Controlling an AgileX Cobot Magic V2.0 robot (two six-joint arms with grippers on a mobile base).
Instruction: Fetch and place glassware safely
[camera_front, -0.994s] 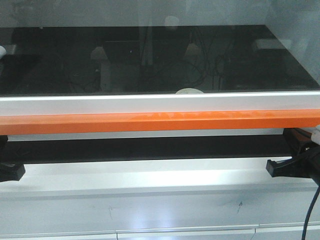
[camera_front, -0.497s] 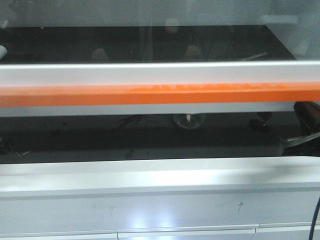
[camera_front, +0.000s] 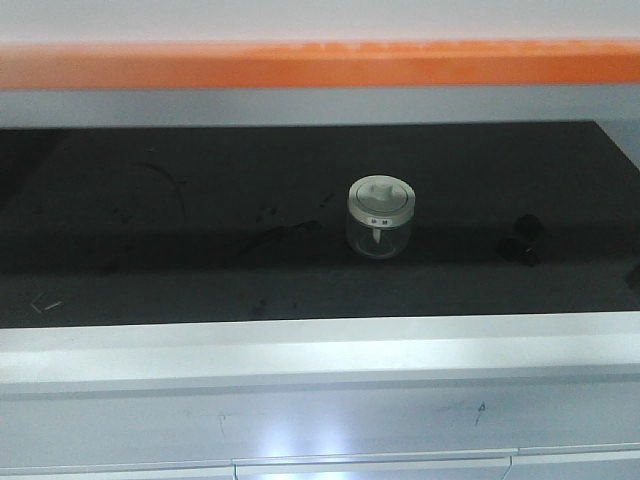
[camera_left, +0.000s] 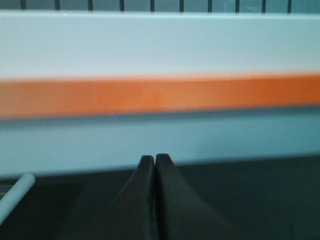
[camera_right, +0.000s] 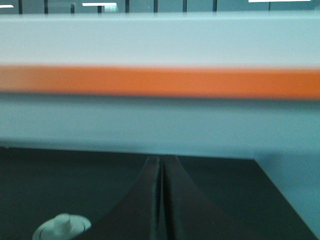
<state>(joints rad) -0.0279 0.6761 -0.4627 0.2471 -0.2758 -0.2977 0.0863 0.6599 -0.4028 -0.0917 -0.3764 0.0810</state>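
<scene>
Right hand (camera_right: 161, 159): both fingers pressed together, nothing between them. Left hand (camera_left: 152, 157): the same, closed and empty. Neither hand shows in the front view, and both wrist views look at the sash bar (camera_front: 320, 65) with its orange stripe, which crosses above the fingertips.

Glass jar (camera_front: 380, 215): upright on the black counter (camera_front: 150, 260), roughly mid-width and set back from the front sill. Its cream lid (camera_front: 380, 197) is seated, knob up. Nothing touches it. Small dark stains lie well apart on the camera's right.

Key relation: the right wrist view catches the lid with its knob at the lower left corner of the frame, so the jar lies below the right hand's fingertips and off to their left. The left wrist view shows no jar, only a white tube (camera_left: 15, 192) at its lower left edge. Judgement: the right arm is the nearer and better placed.

Long axis of the jar is vertical. The body is round and squat, so no side looks better than another for a grasp.

Judgement on the next move: the right hand must open, drop below the sash bar, then shift left until the jar body lies between the fingers. Risk: glass wall, loose-looking lid, so a grip on the body rather than the knob seems safer.
</scene>
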